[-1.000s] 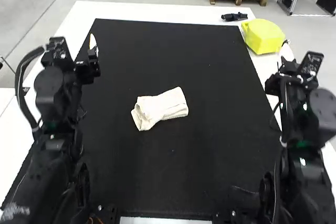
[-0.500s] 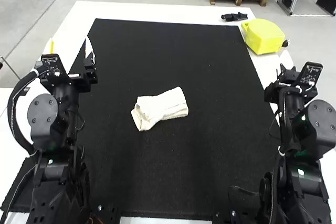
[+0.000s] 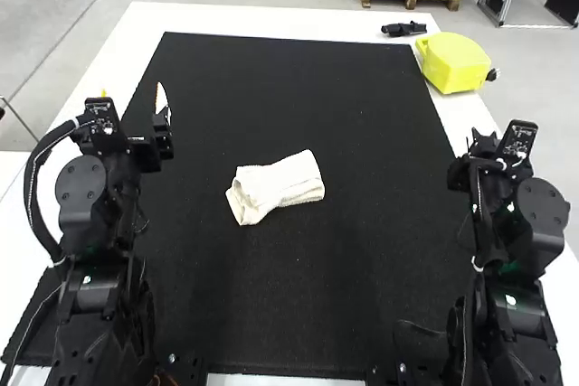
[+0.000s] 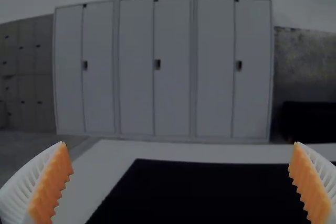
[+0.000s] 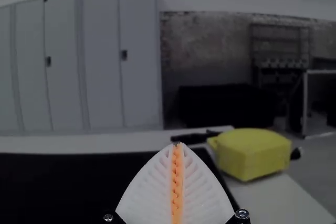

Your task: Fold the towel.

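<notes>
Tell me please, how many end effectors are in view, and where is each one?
2. In the high view, the left end effector is by the left edge of the black mat, open; the right end effector is by the right edge, shut.

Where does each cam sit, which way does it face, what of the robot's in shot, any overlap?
High view: above and behind left arm and right arm, both showing; faces forward, down at towel.
Left wrist view: on left arm, facing forward; own left gripper, open.
Right wrist view: on right arm, facing forward; own right gripper, shut.
Shared, high and right wrist: yellow object.
</notes>
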`<state>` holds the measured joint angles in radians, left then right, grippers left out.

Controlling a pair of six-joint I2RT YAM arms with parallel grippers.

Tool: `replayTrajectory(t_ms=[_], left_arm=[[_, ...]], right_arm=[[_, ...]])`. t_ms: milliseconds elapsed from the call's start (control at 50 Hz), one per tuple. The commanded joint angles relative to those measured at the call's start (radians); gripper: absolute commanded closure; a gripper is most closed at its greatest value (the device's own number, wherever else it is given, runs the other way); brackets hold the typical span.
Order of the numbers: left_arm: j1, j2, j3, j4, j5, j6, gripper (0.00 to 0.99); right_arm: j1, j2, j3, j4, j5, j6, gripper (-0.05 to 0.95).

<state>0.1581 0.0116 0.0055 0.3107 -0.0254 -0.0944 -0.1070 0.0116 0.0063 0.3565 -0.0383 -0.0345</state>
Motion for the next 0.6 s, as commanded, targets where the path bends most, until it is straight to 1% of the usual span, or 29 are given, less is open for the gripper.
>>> replayTrajectory(t_ms=[0, 40, 80, 140, 220, 300, 380, 460, 520, 540, 560, 580], left_arm=[[0.011, -0.016, -0.006, -0.028, 0.016, -0.001, 0.026], [0.011, -0.015, -0.006, -0.047, 0.015, -0.001, 0.028], [0.011, -0.016, -0.006, -0.07, 0.016, 0.002, 0.028], [0.011, -0.015, -0.006, -0.084, 0.016, 0.007, 0.028], [0.009, -0.015, -0.006, -0.099, 0.016, 0.021, 0.028], [0.006, -0.015, -0.006, -0.125, 0.021, 0.025, 0.028], [0.009, -0.015, -0.006, -0.16, 0.021, 0.027, 0.028], [0.009, -0.015, -0.006, -0.179, 0.021, 0.027, 0.028], [0.008, -0.016, -0.006, -0.194, 0.021, 0.028, 0.028], [0.006, -0.015, -0.004, -0.206, 0.019, 0.033, 0.028], [0.006, -0.015, -0.006, -0.219, 0.021, 0.048, 0.028], [0.006, -0.015, -0.006, -0.236, 0.019, 0.076, 0.028]], right_arm=[[-0.013, -0.009, -0.005, -0.03, -0.015, -0.038, 0.91], [-0.013, -0.009, -0.005, -0.056, -0.021, -0.056, 0.91], [-0.013, -0.009, -0.005, -0.082, -0.023, -0.058, 0.91], [-0.013, -0.009, -0.005, -0.108, -0.026, -0.058, 0.91], [-0.013, -0.009, -0.005, -0.125, -0.038, -0.058, 0.91], [-0.013, -0.009, -0.005, -0.139, -0.091, -0.054, 0.91], [-0.013, -0.009, -0.005, -0.202, -0.098, -0.053, 0.91], [-0.017, -0.009, -0.005, -0.249, -0.103, -0.039, 0.91], [-0.023, -0.009, -0.005, -0.264, -0.103, 0.002, 0.91], [-0.025, -0.009, -0.005, -0.269, -0.1, 0.018, 0.91], [-0.03, -0.009, -0.005, -0.274, -0.098, 0.024, 0.91], [-0.034, -0.009, -0.005, -0.284, -0.097, 0.024, 0.91]])
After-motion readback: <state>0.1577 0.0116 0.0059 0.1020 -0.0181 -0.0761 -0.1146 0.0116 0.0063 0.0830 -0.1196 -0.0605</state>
